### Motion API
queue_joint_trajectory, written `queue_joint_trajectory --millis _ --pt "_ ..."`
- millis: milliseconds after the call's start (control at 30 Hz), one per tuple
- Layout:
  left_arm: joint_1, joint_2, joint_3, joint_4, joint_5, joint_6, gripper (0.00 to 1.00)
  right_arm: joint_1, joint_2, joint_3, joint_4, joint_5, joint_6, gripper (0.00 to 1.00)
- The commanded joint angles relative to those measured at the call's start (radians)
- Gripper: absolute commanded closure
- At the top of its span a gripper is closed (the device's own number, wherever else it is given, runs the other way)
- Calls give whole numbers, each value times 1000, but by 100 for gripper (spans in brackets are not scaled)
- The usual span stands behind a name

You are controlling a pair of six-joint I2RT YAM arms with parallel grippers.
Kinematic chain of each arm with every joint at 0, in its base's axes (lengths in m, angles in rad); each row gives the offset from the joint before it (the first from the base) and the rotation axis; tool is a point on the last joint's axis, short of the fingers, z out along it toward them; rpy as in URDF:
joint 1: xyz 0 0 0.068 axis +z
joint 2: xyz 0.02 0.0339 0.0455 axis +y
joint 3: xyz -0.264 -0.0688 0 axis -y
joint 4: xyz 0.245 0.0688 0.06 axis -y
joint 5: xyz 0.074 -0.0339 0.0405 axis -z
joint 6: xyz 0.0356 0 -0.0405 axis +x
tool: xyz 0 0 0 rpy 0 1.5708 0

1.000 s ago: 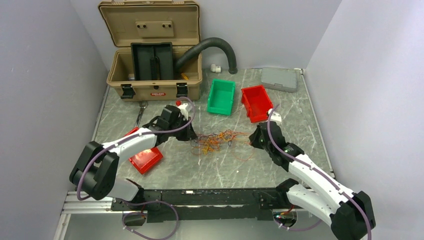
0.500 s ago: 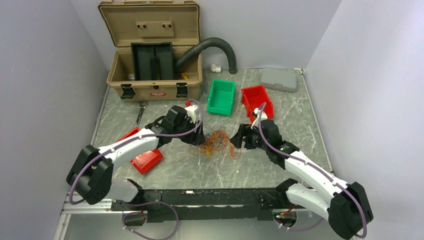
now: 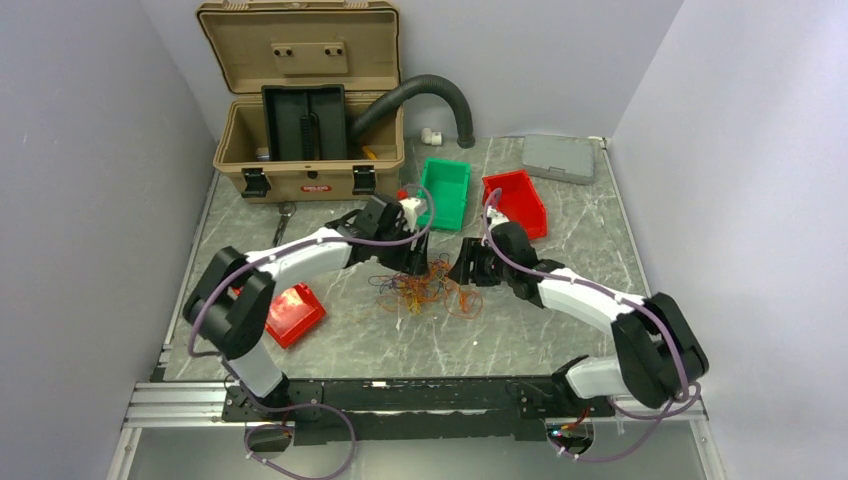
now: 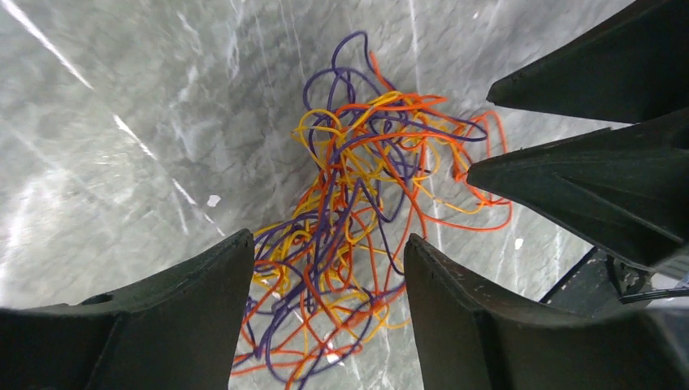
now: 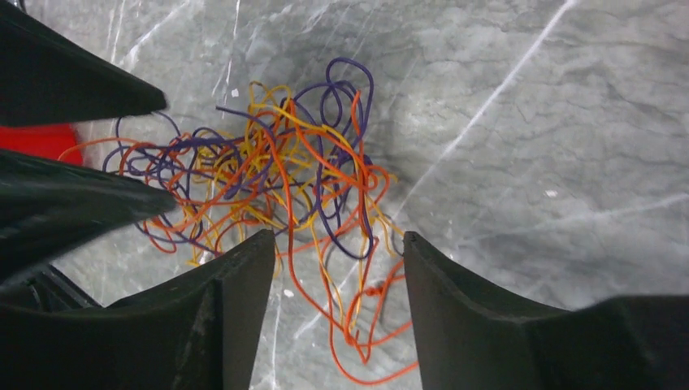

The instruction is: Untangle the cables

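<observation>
The cables (image 3: 425, 288) are a loose tangle of thin orange, yellow and purple strands lying on the marble table. My left gripper (image 3: 414, 264) hangs over the back of the heap just left of its middle, and my right gripper (image 3: 466, 270) just right of its middle. In the left wrist view the left gripper (image 4: 327, 240) is open, with the cables (image 4: 366, 187) on the table below and gripped by neither finger. In the right wrist view the right gripper (image 5: 338, 237) is also open above the cables (image 5: 276, 179), holding nothing. The two grippers face each other closely.
An open tan toolbox (image 3: 310, 120) with a black hose (image 3: 430, 92) stands at the back left. A green bin (image 3: 443, 192) and a red bin (image 3: 515, 205) sit just behind the grippers. A grey case (image 3: 558, 158) lies back right, a red flat piece (image 3: 290, 312) near left.
Both grippers were shut and holding the bundle stretched out. They have opened and moved inward, and the cables have drawn together into a compact heap.
</observation>
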Motion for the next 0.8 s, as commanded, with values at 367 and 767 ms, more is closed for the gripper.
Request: queue_joint_trajectory --millis 367,767 --pt "18 121 -31 186 112 -99 100 -1 -4 -28 12 120 88 100" --pt "117 -315 -321 279 -9 -141 100 -42 -563 -91 -244 532 51 100"
